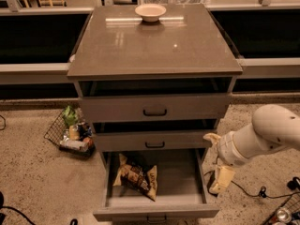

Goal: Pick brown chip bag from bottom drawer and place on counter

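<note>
The brown chip bag (136, 176) lies in the left half of the open bottom drawer (154, 213), tan with a dark printed panel. The counter (154, 46) is the glossy grey-brown top of the cabinet, with a small pale bowl (150, 12) at its far edge. My gripper (217, 162) is at the end of the white arm, just outside the drawer's right side wall, above the floor and to the right of the bag. It holds nothing that I can see.
The two upper drawers (154, 108) (154, 141) stand slightly ajar above the bottom one. A wire basket of groceries (70, 132) sits on the floor at left. Cables (253, 193) and cans (283, 214) lie on the floor at right.
</note>
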Available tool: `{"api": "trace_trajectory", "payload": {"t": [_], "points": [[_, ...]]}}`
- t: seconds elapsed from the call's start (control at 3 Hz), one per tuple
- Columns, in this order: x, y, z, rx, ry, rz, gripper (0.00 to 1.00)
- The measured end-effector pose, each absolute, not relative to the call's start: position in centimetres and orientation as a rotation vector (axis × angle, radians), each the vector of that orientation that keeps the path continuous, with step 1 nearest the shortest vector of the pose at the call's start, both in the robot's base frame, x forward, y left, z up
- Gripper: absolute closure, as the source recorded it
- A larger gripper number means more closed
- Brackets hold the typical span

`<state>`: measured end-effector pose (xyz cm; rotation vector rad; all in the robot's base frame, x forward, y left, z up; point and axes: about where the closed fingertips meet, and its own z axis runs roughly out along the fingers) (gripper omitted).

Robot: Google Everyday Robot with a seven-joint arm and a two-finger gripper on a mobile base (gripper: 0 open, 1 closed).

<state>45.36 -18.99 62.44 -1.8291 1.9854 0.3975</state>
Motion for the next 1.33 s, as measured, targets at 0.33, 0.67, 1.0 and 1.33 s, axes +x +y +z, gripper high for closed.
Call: {"api": "trace_trajectory", "payload": {"t": [0.33,0.67,1.0,1.33], "points": [[48.3,-17.9,56.7,-1.785,1.92,0.447,0.0],[47.8,-17.6,54.7,-1.779,1.929,0.493,0.0],[47.8,-17.6,54.7,-1.779,1.929,0.493,0.0],[47.7,-16.7,51.0,-1.802,1.899,0.57,0.0]]}}
